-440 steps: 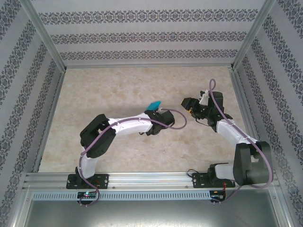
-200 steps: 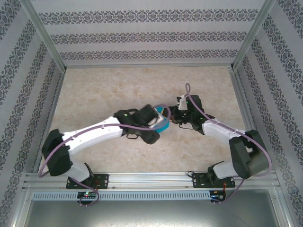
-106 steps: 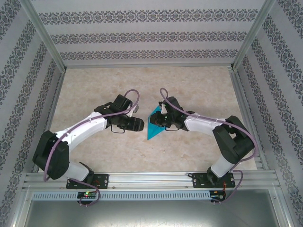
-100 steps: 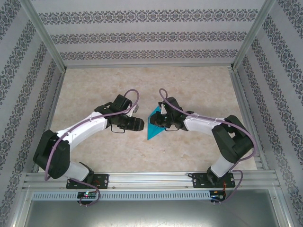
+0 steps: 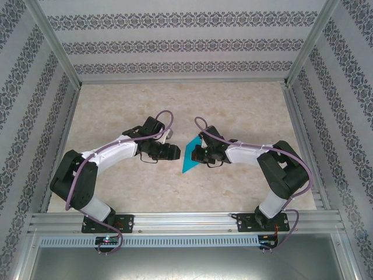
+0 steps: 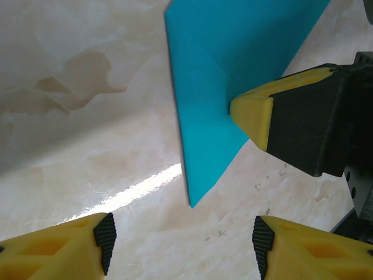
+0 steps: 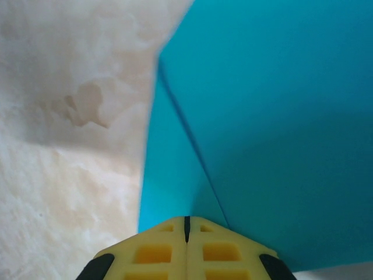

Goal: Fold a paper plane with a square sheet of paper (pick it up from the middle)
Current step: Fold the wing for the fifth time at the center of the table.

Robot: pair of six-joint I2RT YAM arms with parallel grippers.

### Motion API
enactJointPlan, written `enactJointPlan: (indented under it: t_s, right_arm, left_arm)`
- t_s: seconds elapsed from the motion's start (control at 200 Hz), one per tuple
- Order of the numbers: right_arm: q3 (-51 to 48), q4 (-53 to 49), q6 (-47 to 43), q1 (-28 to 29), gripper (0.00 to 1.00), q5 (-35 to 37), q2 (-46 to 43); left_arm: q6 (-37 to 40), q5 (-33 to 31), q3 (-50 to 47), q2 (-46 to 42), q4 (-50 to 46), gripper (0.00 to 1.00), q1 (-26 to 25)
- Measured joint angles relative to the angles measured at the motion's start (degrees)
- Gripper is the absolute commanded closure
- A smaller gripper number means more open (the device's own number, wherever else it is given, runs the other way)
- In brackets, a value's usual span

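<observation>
The right pincer point(image 5: 199, 155) has clamped the paper near its middle; the left pincer point(image 5: 173, 153), apart, faces its free edge over bare bench point(image 5: 233, 111).

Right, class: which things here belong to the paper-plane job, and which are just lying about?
Belongs to the job:
- teal sheet of paper, creased
- right end effector, shut on the paper
- left end effector, open beside it

Just surroundings:
- marbled table
- patterned walls
- metal frame rail
</observation>
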Motion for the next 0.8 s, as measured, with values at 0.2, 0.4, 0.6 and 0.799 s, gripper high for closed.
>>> enactJointPlan:
  t_s: [0.2, 0.4, 0.6, 0.799]
  right_arm:
    - [-3.56, 2.93, 0.02, -0.52, 0.99, -0.28, -0.44]
    - [-7.87, 9.01, 0.48, -1.64, 1.00, -1.55, -2.03]
    - [-12.74, 16.35, 1.84, -3.15, 1.00, -3.93, -3.28]
    - [-16.48, 23.52, 3.72, -4.79, 1.00, -6.73, -3.28]
  left_arm:
    - [-0.57, 1.49, 0.68, 2.25, 0.96, 0.38, 0.00]
    - [-2.49, 2.34, 1.14, 4.85, 4.00, 0.40, -0.17]
    - [-5.81, 2.29, 2.43, 9.09, 8.20, 0.41, -2.40]
    - [-9.14, 2.05, 4.92, 13.92, 12.02, 0.48, -5.27]
